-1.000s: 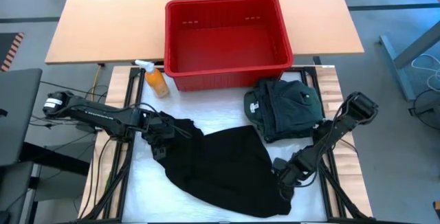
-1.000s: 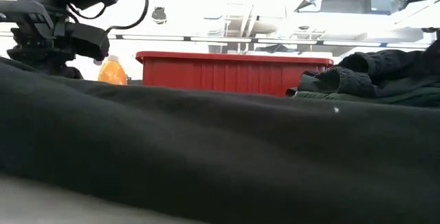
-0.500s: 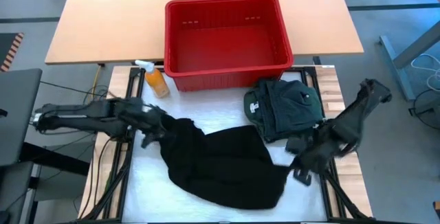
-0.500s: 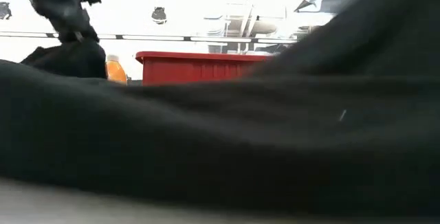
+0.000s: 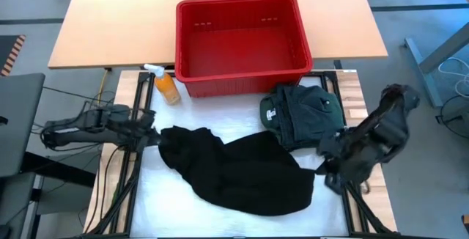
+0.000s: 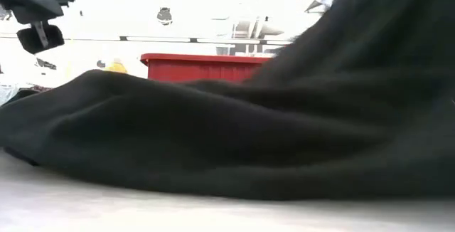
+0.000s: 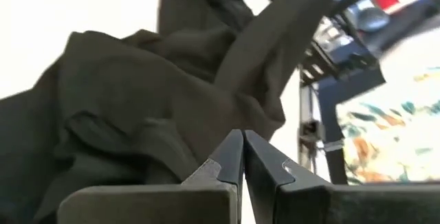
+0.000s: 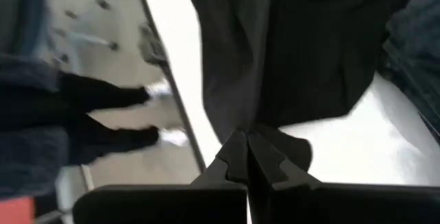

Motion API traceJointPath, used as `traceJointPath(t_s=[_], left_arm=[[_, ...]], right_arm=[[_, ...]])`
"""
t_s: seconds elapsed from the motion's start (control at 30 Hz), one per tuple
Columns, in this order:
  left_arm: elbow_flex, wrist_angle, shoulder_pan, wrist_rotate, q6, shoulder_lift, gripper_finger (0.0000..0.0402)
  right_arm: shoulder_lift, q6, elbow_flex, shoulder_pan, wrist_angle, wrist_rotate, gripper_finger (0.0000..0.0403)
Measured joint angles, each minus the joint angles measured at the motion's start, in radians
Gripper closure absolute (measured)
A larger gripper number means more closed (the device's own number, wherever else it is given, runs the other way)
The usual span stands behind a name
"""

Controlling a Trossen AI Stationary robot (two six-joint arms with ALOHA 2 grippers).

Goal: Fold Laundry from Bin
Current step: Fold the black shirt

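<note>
Both grippers have jaws fully closed: left gripper [image 5: 157, 133] empty near the black garment's left end, right gripper [image 5: 322, 167] pinching its right edge, apparently to spread it. It is lying mid-tabletop, long axis left-right. Green laundry [image 5: 304, 114] is sitting beside the red bin [image 5: 242, 8].

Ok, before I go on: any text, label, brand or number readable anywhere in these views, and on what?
None can be read.
Pale label on the dark green garment: a small patch at its left edge, too small to read.
Orange spray bottle: no legible print.
Red bin: no marking visible.
Black garment: no tag showing.
</note>
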Motion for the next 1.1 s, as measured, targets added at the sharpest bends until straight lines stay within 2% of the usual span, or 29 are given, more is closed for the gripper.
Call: traceJointPath(t_s=[0.13, 0.23, 0.3, 0.43, 0.6, 0.77, 0.9, 1.1], left_arm=[[-0.123, 0.19, -0.02, -0.099, -0.008, 0.078, 0.0401], [-0.18, 0.373, -0.022, -0.182, 0.057, 0.187, 0.0389], [-0.174, 0.434, -0.01, -0.242, 0.148, 0.269, 0.0373], [-0.092, 0.426, 0.035, -0.323, 0.299, 0.451, 0.0325], [-0.005, 0.405, 0.12, -0.262, 0.423, 0.747, 0.0257], [0.07, 0.401, 0.181, -0.255, 0.501, 1.002, 0.0219], [0.132, 0.378, 0.194, -0.216, 0.581, 1.098, 0.0214], [0.162, 0.332, 0.195, -0.221, 0.621, 1.151, 0.0216]], right_arm=[[0.06, -0.005, -0.035, -0.002, 0.006, -0.002, 0.0388], [0.108, -0.005, -0.041, -0.002, 0.007, -0.021, 0.0388], [0.137, -0.006, -0.041, -0.001, 0.013, -0.037, 0.0387], [0.169, -0.025, -0.041, -0.001, 0.045, -0.079, 0.0386], [0.185, -0.024, -0.041, -0.002, 0.059, -0.08, 0.0386], [0.185, -0.013, -0.041, -0.002, 0.079, -0.077, 0.0385], [0.185, -0.004, -0.041, -0.002, 0.095, -0.076, 0.0385], [0.185, 0.013, -0.041, -0.001, 0.098, -0.075, 0.0385]])
